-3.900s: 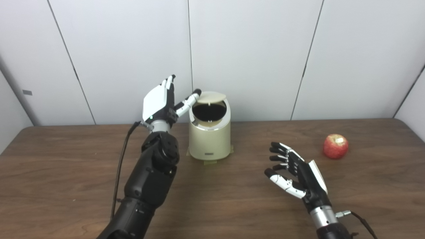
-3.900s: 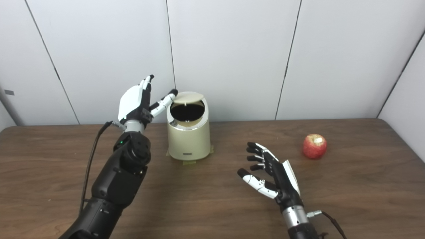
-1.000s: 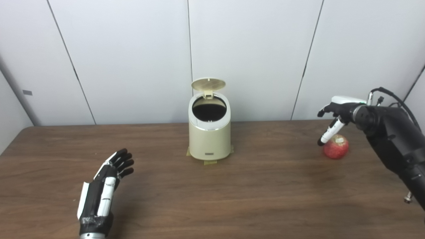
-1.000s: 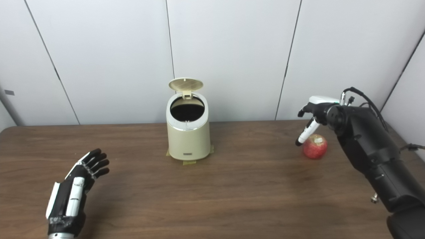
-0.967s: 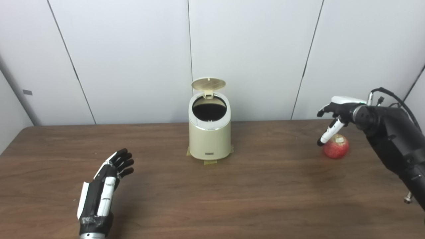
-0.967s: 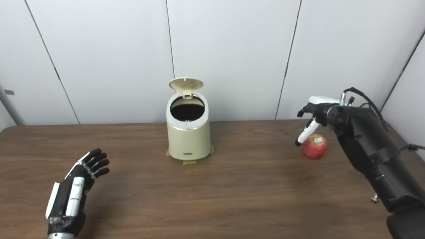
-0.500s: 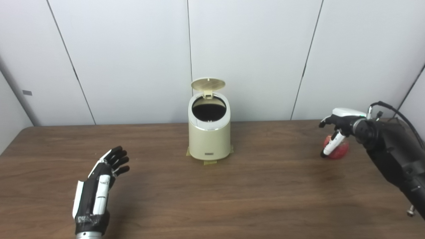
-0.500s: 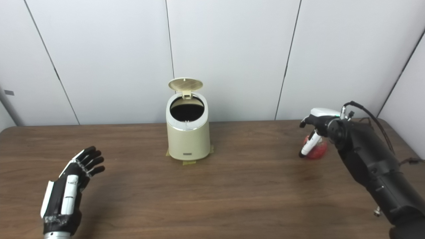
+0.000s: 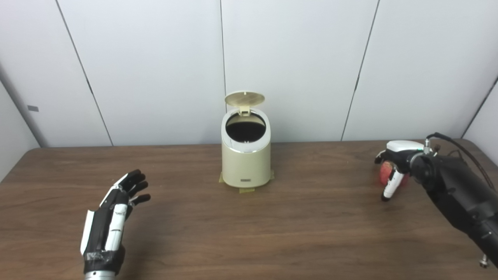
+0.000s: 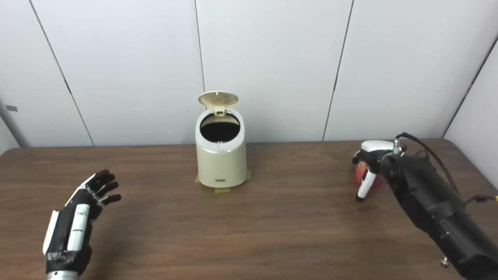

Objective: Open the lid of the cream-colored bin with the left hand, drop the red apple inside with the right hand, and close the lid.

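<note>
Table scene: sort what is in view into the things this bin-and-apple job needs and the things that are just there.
Part of the job:
- cream-colored bin
- its lid, standing open
- red apple, mostly hidden by the right hand
- right hand, down over the apple
- left hand, open, holding nothing

Just there:
- wooden table
- tape under the bin

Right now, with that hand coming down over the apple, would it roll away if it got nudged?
Probably: the apple is round and sits loose on the smooth table. The right hand covers it from above, which may pin it. It looks firm, unlikely to squash.
</note>
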Controlling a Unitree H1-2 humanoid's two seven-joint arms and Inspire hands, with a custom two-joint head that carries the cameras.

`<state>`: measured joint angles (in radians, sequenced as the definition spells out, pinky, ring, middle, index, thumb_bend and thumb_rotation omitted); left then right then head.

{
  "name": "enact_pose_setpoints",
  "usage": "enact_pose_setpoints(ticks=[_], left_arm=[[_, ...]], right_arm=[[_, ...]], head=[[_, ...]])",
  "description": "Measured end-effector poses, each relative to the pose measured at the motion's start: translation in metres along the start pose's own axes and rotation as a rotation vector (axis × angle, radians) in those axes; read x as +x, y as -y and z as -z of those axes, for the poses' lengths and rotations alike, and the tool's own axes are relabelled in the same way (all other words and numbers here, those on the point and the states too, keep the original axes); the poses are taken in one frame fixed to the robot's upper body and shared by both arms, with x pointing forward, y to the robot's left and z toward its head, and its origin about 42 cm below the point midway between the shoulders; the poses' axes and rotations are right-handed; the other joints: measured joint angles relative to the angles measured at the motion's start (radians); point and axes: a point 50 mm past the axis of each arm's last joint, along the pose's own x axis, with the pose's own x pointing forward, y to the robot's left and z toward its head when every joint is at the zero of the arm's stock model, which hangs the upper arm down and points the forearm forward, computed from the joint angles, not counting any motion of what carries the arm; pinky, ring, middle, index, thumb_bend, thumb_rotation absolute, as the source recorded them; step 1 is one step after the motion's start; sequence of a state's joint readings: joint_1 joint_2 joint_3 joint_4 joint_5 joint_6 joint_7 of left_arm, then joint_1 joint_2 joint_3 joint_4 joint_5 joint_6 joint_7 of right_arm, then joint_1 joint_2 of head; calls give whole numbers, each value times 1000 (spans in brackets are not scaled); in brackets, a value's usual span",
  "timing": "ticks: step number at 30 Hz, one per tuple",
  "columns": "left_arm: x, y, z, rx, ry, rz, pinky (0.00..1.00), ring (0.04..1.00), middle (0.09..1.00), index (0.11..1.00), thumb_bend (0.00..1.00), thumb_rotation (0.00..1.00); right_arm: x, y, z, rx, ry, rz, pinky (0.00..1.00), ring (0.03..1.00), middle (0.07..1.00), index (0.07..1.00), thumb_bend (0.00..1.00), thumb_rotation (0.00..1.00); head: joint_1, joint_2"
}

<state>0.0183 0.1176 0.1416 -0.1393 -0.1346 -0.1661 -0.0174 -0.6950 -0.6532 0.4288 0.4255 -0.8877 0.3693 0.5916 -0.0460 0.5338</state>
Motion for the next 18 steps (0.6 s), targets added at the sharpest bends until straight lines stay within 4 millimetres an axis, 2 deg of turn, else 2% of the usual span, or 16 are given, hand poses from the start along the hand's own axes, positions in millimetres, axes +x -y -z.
enact_pose_setpoints(ticks=[6,8,9,10,11,12,13,15,18], left_arm=[[0,0,0,-22,-5,-2,738,818,828,820,642,801],[0,0,-2,-24,-3,-2,740,819,826,817,648,803],[1,0,-2,-25,-2,-2,741,817,824,816,646,799],[1,0,-2,-25,-2,-2,741,816,823,815,647,797],[0,0,-2,-26,-4,-3,742,815,823,814,648,797],[0,-1,-2,-26,-6,-4,740,815,823,814,646,798],[0,-1,-1,-26,-7,-5,741,818,827,817,647,801],[-1,-1,-1,-26,-10,-5,751,820,827,815,652,796],[-2,-1,-2,-25,-11,-4,751,814,823,814,648,797]], right_arm=[[0,-1,-2,-13,2,23,524,760,857,820,919,150],[0,-3,-2,-20,12,57,475,672,793,781,888,94],[1,-5,-2,-29,23,91,421,581,718,747,834,48],[2,-8,-1,-47,39,140,402,538,608,706,700,24],[3,-10,-2,-66,63,188,393,516,551,685,632,12],[3,-11,-2,-78,74,217,385,496,486,572,572,5],[4,-12,-3,-93,79,244,390,454,502,538,545,2],[4,-15,-2,-101,71,288,403,434,499,505,525,0],[5,-18,-3,-103,57,328,435,452,496,484,521,0]], head=[[0,0],[0,0],[0,0],[0,3],[0,3],[0,3],[0,3],[2,5],[2,5]])
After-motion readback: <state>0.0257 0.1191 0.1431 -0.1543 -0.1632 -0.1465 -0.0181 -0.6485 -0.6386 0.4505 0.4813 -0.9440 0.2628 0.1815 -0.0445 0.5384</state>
